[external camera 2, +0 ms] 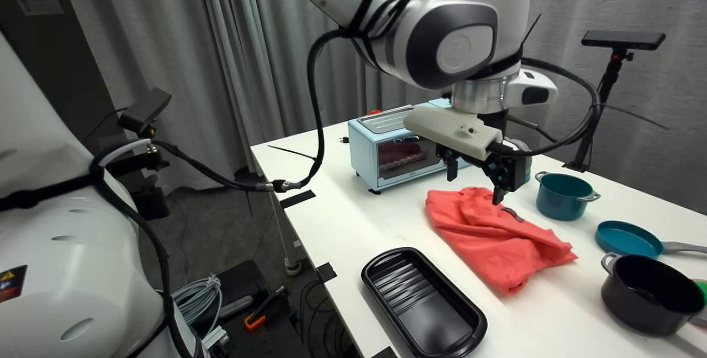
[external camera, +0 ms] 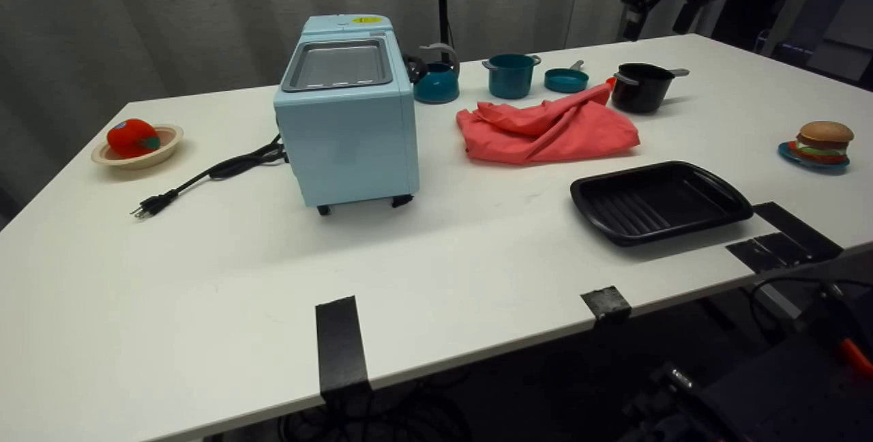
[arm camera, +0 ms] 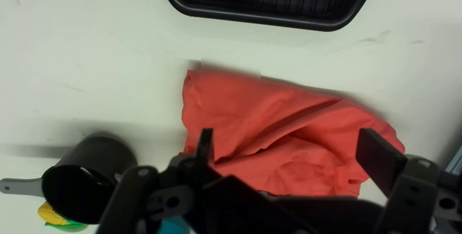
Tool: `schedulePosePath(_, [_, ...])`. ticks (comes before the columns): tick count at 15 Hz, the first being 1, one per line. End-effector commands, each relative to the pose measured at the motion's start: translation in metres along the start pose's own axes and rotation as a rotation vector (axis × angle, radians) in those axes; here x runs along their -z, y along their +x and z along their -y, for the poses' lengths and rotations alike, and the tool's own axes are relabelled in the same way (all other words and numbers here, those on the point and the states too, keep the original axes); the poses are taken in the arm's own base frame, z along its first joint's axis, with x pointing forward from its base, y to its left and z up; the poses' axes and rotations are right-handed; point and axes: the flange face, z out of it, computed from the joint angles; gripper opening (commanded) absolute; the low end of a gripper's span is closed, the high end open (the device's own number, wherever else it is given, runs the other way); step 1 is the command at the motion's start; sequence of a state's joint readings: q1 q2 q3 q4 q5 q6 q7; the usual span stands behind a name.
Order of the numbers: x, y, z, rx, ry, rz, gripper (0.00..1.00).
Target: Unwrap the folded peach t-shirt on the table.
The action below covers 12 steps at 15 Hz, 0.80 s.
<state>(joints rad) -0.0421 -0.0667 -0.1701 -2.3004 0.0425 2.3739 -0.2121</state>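
The peach-red t-shirt lies folded and crumpled on the white table, and it shows in an exterior view (external camera: 545,134), in an exterior view (external camera 2: 491,242) and in the wrist view (arm camera: 249,115). A loose fold runs slantwise across its top. My gripper is open and empty above the shirt, with its fingers wide apart. It shows in the wrist view (arm camera: 286,134), in an exterior view (external camera 2: 475,185) and at the top right of an exterior view (external camera: 659,27). In the wrist view the gripper body hides the shirt's lower edge.
A black ribbed tray (external camera: 661,202) lies near the shirt. A black pot (external camera 2: 652,294), a teal pot (external camera 2: 563,196), a teal pan (external camera 2: 628,238) and a teal kettle (external camera: 436,84) stand around it. A light blue toaster oven (external camera: 351,145) and a toy burger (external camera: 822,142) are farther off.
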Motion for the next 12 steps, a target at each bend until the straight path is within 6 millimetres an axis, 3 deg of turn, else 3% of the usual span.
schedulePosePath(1, [-0.035,0.04,0.004,-0.018,0.024,0.003,1.0])
schedulePosePath(5, [-0.062,0.068,0.004,-0.034,0.013,0.021,1.0])
schedulePosePath(9, [-0.074,0.089,-0.02,-0.093,0.006,0.024,1.0])
schedulePosePath(10, [-0.074,0.072,-0.005,-0.052,-0.008,0.035,1.0])
schedulePosePath(12, [-0.076,0.08,-0.016,-0.069,-0.014,0.028,1.0])
